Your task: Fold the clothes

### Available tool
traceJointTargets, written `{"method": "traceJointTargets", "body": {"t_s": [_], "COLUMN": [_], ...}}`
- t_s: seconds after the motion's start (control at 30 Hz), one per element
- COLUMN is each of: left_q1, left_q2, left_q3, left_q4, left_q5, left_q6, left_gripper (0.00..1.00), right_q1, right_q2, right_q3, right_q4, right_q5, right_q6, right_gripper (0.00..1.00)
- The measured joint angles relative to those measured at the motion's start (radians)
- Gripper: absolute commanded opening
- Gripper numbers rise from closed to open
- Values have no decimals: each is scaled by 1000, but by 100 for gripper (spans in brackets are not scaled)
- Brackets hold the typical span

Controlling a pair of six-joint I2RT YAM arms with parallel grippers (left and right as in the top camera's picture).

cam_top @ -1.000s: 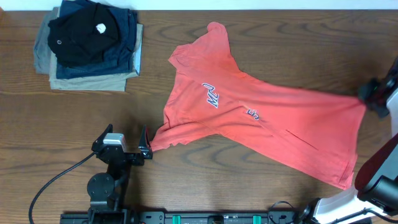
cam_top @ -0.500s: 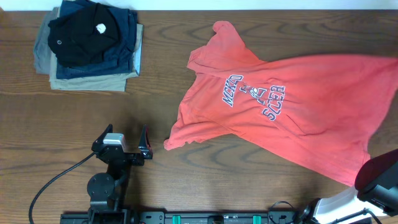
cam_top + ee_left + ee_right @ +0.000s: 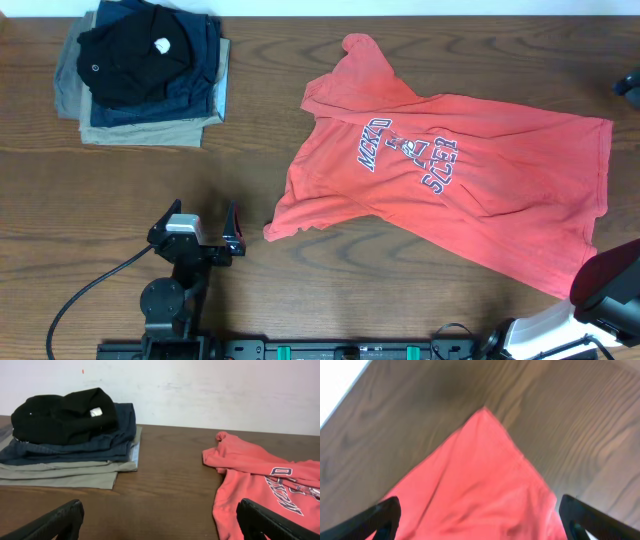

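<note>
The clothes, a coral-red T-shirt (image 3: pixel 450 180), lie spread face up on the wooden table, white lettering (image 3: pixel 410 155) showing, collar toward the left and hem toward the right. My left gripper (image 3: pixel 233 228) stands open just left of the near sleeve, touching nothing. Its wrist view shows it (image 3: pixel 160 522) empty, with the shirt (image 3: pixel 260 480) ahead on the right. My right gripper (image 3: pixel 480 520) hangs open above a hem corner of the shirt (image 3: pixel 485 410), holding nothing. Overhead, only a dark part of the right gripper (image 3: pixel 628 85) shows at the right edge.
A stack of folded black, navy and khaki garments (image 3: pixel 145 70) sits at the back left, also seen as a stack (image 3: pixel 70 445) in the left wrist view. The right arm's base (image 3: pixel 610 290) stands at the front right corner. A white wall borders the table's far edge.
The right gripper opened and let go of the shirt's hem, then rose. The shirt dropped flat, its lettering still showing. The left arm has not moved.
</note>
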Motion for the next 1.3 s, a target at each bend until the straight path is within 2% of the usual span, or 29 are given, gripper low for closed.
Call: {"method": "traceJointTargets", "body": {"t_s": [0.27,0.57,0.8,1.07,1.3], "left_q1": [0,0,0,0,0], "left_q2": [0,0,0,0,0], "left_q3": [0,0,0,0,0], "left_q4": [0,0,0,0,0], "left_q5": [0,0,0,0,0], "left_q6": [0,0,0,0,0], "left_gripper": [98,98,98,98,98], "right_q1": [1,6,40,129,198], "right_q2": [-89,-339,-394,-522,-747], "right_q3": [0,0,-17,-319,-644], "right_q4": [-224,-420,-552,-457,-310], "right_q5": [-146,-187,-191,-212,-298], "right_q6": [35,43,39,37,34], "right_gripper": [99,99,99,99,99]}}
